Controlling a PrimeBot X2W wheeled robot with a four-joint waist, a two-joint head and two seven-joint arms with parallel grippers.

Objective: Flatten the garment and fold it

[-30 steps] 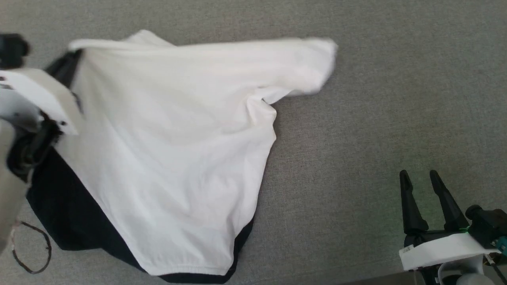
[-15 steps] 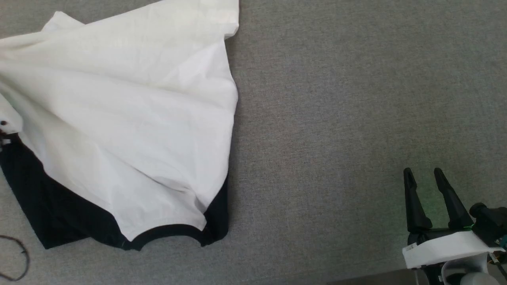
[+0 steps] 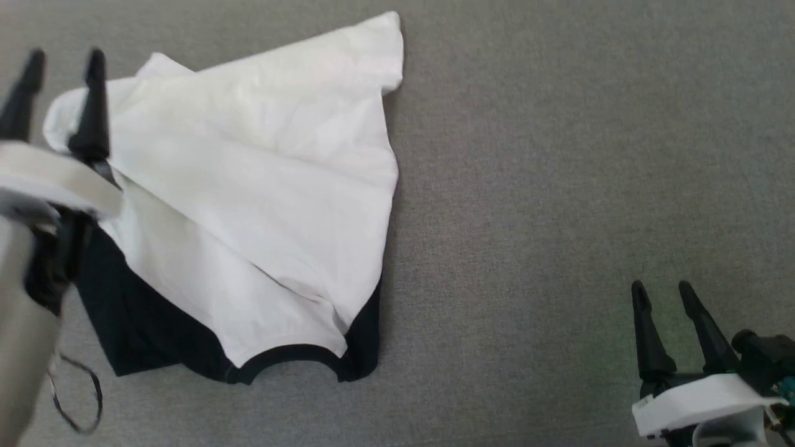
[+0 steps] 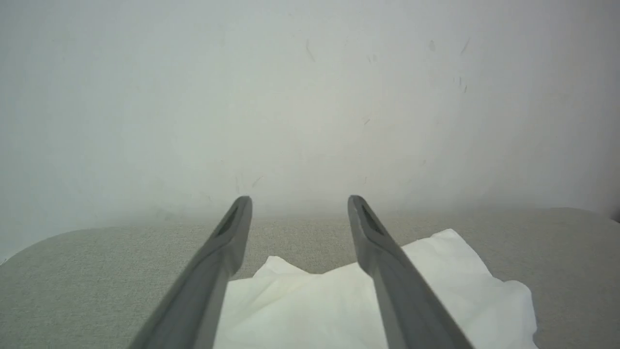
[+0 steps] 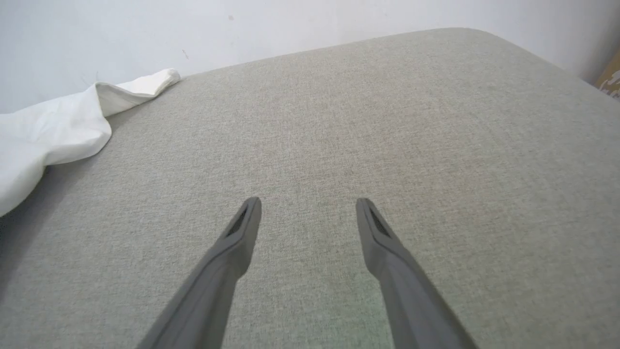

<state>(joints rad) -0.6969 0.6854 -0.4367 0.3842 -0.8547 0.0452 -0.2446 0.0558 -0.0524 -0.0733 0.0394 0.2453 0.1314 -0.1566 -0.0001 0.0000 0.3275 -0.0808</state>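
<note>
The garment point(image 3: 261, 186), white with black sleeve cloth and a black neckline trim at its near edge, lies loosely spread and creased on the grey surface at the left of the head view. My left gripper point(image 3: 64, 62) hangs open over its far left corner, holding nothing; the left wrist view shows white cloth point(image 4: 315, 305) below the spread fingers. Far off at the lower right, my right gripper point(image 3: 661, 292) is open and empty above bare surface. The right wrist view catches the garment's white edge point(image 5: 58, 126) at its left.
A grey fabric-covered surface point(image 3: 559, 186) carries everything, with wide bare room between the garment and the right gripper. A thin dark cable loop point(image 3: 81, 397) hangs by the left arm at the lower left. A pale wall point(image 4: 310, 97) stands behind the surface.
My left gripper has opened and let go of the garment, which has dropped and settled on the surface. The left arm shows more fully in the head view. The right gripper has barely shifted.
</note>
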